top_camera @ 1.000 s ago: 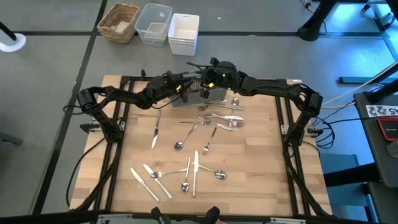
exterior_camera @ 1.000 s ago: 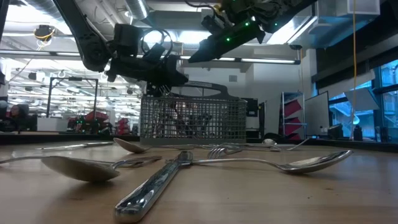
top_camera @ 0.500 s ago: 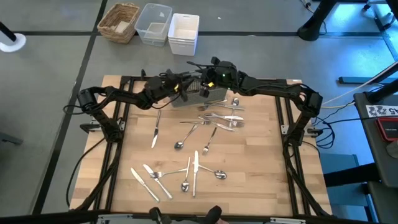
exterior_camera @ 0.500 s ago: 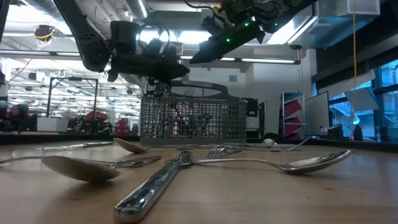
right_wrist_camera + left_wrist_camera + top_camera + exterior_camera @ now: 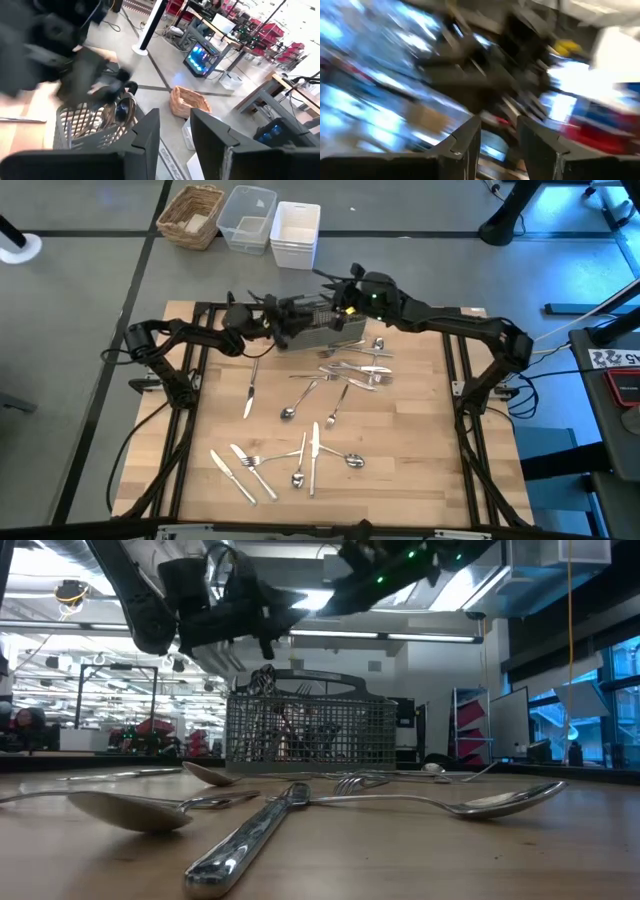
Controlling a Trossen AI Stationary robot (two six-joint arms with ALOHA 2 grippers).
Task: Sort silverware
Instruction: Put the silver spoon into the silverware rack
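Left gripper [image 5: 283, 320]: above the mesh basket's left end; fingers [image 5: 465, 142] stand slightly apart with nothing between them.
Right gripper [image 5: 335, 292]: above the basket's far right corner; fingers [image 5: 147, 131] parted by a narrow gap, nothing held.
Basket [image 5: 320, 330]: grey mesh, at the table's far edge, handle up; some pieces stand upright inside.
Silverware [image 5: 315, 445]: loose on the wooden table [image 5: 420, 450], in two groups.
Near group: a knife [image 5: 314, 457] lies lengthwise, pointing toward the basket; beside it spoons, a fork and two more knives lie slanted.
Far group: forks and spoons just in front of the basket, mostly crosswise.
Lone knife [image 5: 250, 393]: left of centre, long axis nearly toward the basket.
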